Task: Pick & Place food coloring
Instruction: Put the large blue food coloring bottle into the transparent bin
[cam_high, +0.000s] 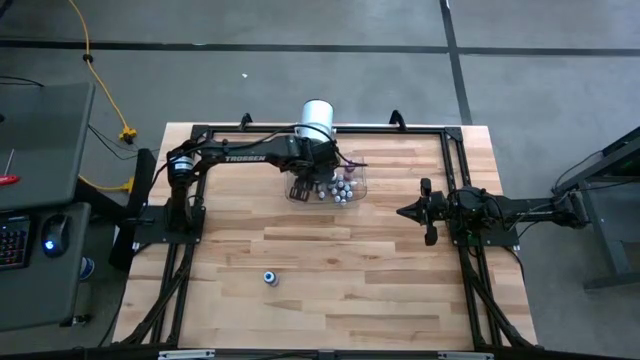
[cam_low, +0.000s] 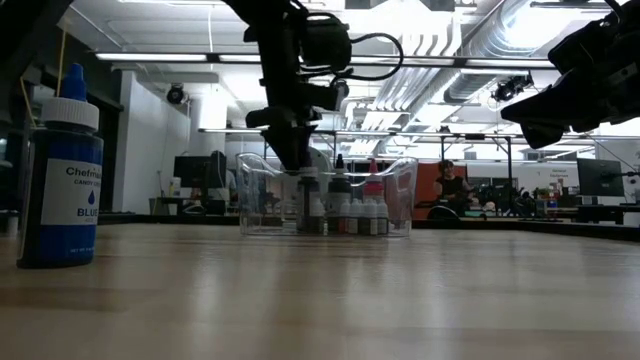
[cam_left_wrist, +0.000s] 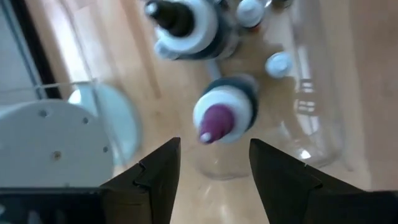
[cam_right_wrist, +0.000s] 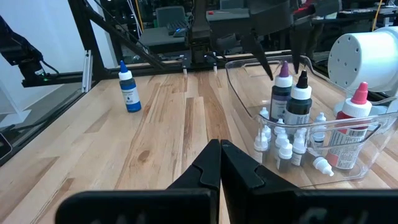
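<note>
The left tool (cam_high: 322, 183) hangs over the clear tub (cam_high: 357, 190) near the far edge of the tabletop (cam_high: 350, 270), its fingers (cam_left_wrist: 155, 180) spread apart and gripping nothing; a purple-tipped bottle (cam_left_wrist: 222, 115) stands directly below, between the two fingers and free of both. Beside it in the tub stand a black-capped bottle (cam_right_wrist: 300, 96) and a pink-capped bottle (cam_right_wrist: 351, 127), with a cluster of tiny whitish bottles (cam_right_wrist: 283, 140) packed around their bases. A big white cylinder (cam_high: 317, 117) stands just beyond the tub, touching or almost touching its wall, at the far edge. One blue bottle (cam_high: 269, 277) stands alone and upright on the bare wood toward the near edge, well apart from the tub; in the low view its white label and pointed cap (cam_low: 71, 85) face the camera. The right tool (cam_high: 402, 212) waits near the right edge of the tabletop, its fingers pressed together and holding nothing, pointing toward the tub.
</note>
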